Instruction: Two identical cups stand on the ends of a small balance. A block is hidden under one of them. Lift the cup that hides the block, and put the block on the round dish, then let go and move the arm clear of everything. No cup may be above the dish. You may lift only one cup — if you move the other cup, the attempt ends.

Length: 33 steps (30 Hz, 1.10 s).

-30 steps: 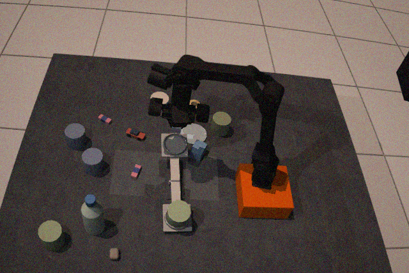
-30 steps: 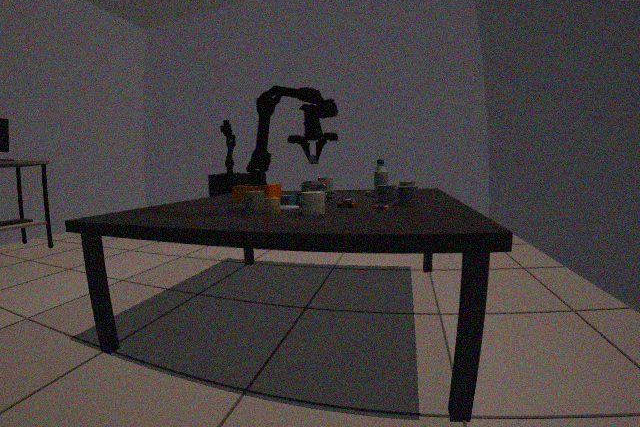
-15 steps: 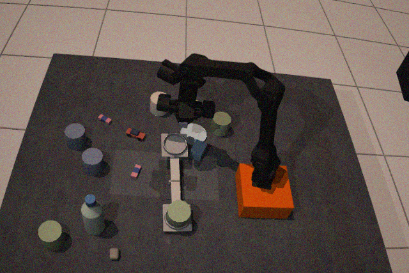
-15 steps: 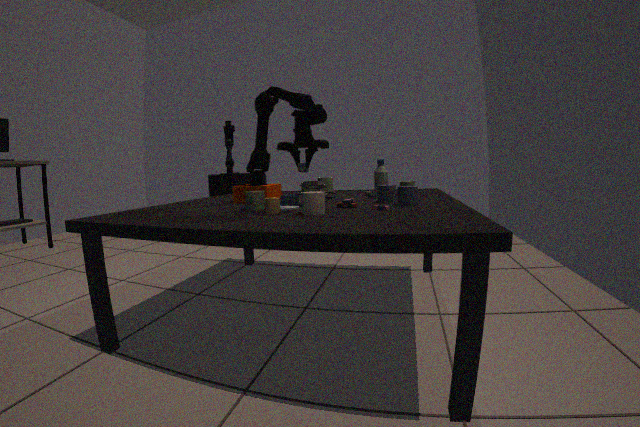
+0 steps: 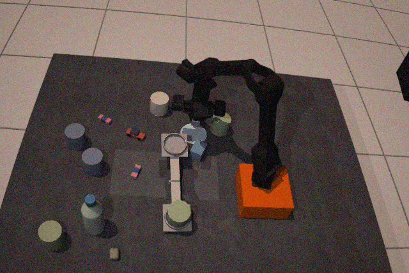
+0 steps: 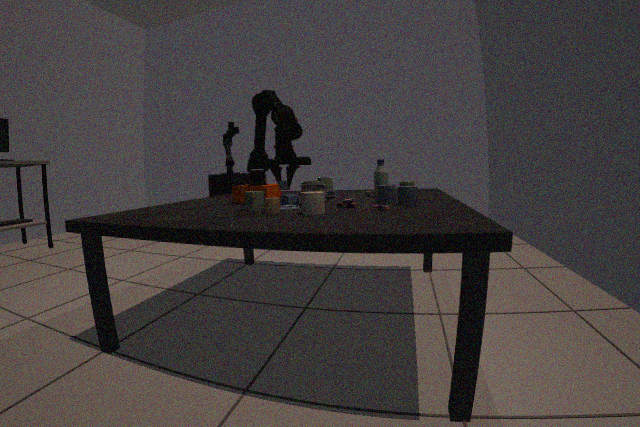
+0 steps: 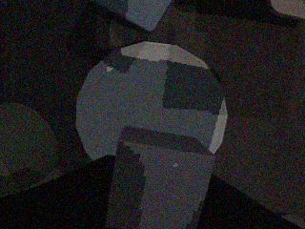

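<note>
My gripper (image 5: 195, 120) (image 6: 284, 184) (image 7: 155, 174) is shut on a grey-blue block (image 7: 164, 191) and holds it above the round dish (image 5: 202, 134) (image 7: 124, 100). In the wrist view the block overlaps the dish's near part; the gap beneath it is hard to judge. The small balance (image 5: 176, 190) has an uncovered ringed plate (image 5: 165, 153) at its far end. A green cup (image 5: 178, 211) stands upside down on its near end. Another green cup (image 5: 220, 125) (image 7: 21, 140) stands on the table close beside the dish, not above it.
A blue box-like object (image 5: 199, 149) (image 7: 148, 11) sits just on the near side of the dish, right of the balance. A white cup (image 5: 159, 103) (image 6: 312, 203) stands left of the gripper. A small tan cup (image 6: 272, 204) is hidden in the top view. Blue cups, toy cars and a bottle (image 5: 92, 217) stand left.
</note>
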Available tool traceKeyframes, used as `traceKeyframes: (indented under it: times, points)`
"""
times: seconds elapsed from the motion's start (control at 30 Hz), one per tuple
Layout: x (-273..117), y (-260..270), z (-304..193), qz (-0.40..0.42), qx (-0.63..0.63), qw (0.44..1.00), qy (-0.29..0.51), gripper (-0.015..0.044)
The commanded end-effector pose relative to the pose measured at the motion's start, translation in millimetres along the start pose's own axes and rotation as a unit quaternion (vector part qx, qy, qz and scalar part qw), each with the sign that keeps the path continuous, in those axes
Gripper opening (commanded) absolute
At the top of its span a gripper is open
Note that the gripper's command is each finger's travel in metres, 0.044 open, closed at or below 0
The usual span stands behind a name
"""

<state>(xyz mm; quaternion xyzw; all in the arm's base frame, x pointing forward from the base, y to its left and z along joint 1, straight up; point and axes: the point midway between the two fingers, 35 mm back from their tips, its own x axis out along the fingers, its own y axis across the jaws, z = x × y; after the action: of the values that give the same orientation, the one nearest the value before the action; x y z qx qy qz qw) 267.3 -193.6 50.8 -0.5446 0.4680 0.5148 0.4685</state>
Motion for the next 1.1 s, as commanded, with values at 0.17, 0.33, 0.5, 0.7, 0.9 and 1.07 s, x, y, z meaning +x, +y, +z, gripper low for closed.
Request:
traceKeyframes:
  times: [0.17,0.33,0.5,0.7,0.9,1.07]
  points:
    - [36.9,1.3,-1.3,0.0,-0.006,1.0,-0.003,0.0]
    - [45.8,1.8,-0.8,0.0,-0.006,1.0,-0.003,0.0]
    - [47.3,1.7,-0.8,0.0,-0.006,1.0,-0.003,0.0]
    - [55.7,1.7,-0.8,0.0,-0.006,1.0,-0.003,0.0]
    - [65.3,1.8,-0.6,0.0,-0.006,1.0,-0.003,0.0]
    - [59.9,0.8,-2.0,-0.003,-0.003,1.0,0.001,0.0053]
